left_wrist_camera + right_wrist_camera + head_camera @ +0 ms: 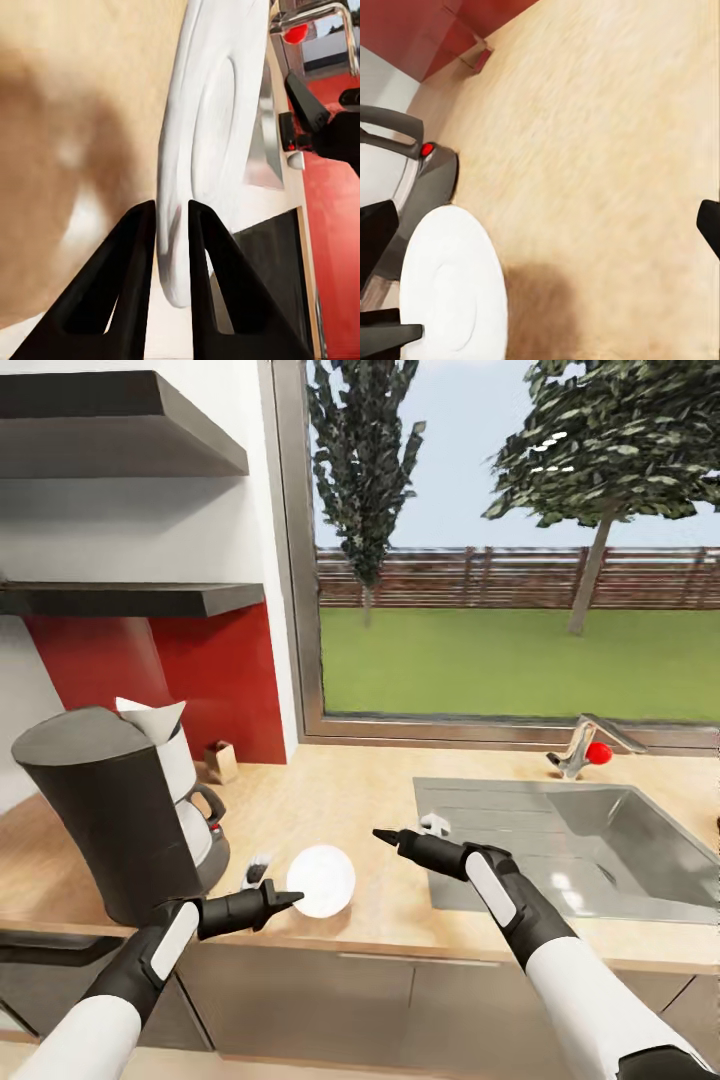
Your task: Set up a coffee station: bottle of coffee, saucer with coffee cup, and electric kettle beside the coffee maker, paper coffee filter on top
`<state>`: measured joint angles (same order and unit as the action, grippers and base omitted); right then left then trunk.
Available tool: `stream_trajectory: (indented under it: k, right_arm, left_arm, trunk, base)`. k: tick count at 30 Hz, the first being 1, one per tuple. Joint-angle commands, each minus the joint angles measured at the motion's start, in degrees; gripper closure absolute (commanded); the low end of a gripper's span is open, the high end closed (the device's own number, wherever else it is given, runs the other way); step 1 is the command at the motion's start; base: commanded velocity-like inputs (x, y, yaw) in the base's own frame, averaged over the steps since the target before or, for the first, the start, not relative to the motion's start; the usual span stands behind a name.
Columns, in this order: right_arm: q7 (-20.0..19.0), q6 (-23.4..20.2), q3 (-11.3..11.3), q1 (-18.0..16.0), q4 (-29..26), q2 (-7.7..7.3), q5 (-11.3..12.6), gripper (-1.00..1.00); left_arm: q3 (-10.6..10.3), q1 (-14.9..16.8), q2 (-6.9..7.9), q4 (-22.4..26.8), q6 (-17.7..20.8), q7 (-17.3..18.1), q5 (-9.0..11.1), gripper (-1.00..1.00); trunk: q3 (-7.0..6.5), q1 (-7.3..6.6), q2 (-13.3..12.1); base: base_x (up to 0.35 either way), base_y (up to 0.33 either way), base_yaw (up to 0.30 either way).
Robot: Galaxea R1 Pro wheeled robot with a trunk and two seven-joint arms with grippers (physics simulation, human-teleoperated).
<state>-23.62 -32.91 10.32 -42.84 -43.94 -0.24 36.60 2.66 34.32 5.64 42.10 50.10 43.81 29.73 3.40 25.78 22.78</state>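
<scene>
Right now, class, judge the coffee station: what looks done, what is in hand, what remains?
Done: the coffee maker stands on the kitchen countertop with a paper filter on top. In hand: the left gripper pinches the saucer at its rim, beside the coffee maker. Left: the cup on the saucer, the coffee bottle and the kettle.

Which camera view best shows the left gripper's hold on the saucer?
The left wrist view: the left gripper has its fingers on either side of the saucer rim. The head view shows the saucer at its fingertips beside the coffee maker; the right wrist view shows its top face.
</scene>
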Motion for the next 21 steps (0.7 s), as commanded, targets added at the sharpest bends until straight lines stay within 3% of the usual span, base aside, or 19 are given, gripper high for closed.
stream_trajectory:
  k: [1,21]
  right_arm:
    - [-0.02,-0.23,0.05,-0.06,-0.02,-0.02,0.14,-1.00]
    - [-0.02,-0.23,0.17,-0.06,-0.01,0.06,0.14,-1.00]
  left_arm:
    - [0.08,0.05,-0.01,0.00,0.17,0.13,-0.11,1.00]
    - [0.03,0.05,-0.01,0.00,0.09,2.24,-0.20,1.00]
  trunk:
    - [0.14,0.00,0.14]
    - [0.14,0.00,0.14]
  base:
    - [-0.318,0.182,0.000]
    - [-0.277,0.155,0.000]
